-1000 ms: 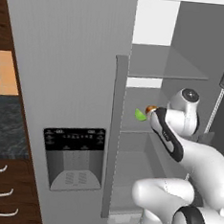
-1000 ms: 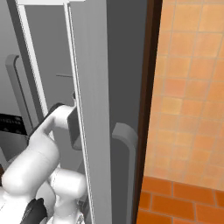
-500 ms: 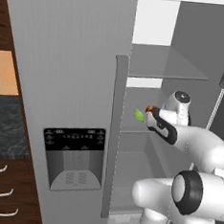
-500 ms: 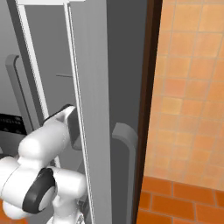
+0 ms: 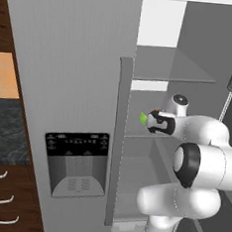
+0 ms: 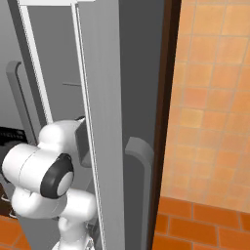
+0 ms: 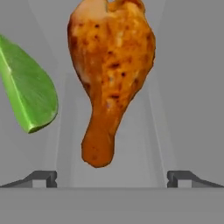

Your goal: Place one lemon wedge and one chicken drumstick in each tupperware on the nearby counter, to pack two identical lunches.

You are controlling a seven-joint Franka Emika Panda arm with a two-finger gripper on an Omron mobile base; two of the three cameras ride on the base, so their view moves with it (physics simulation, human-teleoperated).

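In the hand view a browned chicken drumstick (image 7: 109,74) is seen dead ahead, thick end at the top of the frame, narrow bone end pointing down toward the gripper (image 7: 112,178). The two finger tips (image 7: 43,178) are spread wide at the bottom corners, nothing between them — the drumstick's bone end lies above the gap, not yet enclosed. Whether the tips touch anything can't be told. To the left of the drumstick a green wedge (image 7: 27,92) is shown, pointed, w/ a paler cut face; it reads as the lemon wedge though coloured like lime. The two are near each other but apart. Both rest on pale grey fridge interior.

From the left base view the wider setting is given: the fridge (image 5: 66,84) w/ its left door closed and dispenser panel (image 5: 76,162) on it, right compartment open, glass shelves (image 5: 174,68) inside. The arm is reached in at mid-shelf height, and a sliver of the green wedge (image 5: 143,119) is seen just past the hand; the drumstick is hidden by the wrist there. At far left a strip of speckled counter (image 5: 2,133) over brown drawers (image 5: 4,198) is visible.

The right base view adds the opened door's edge (image 6: 105,127) and orange tiled wall (image 6: 215,97) — the arm's elbow is seen behind the door.
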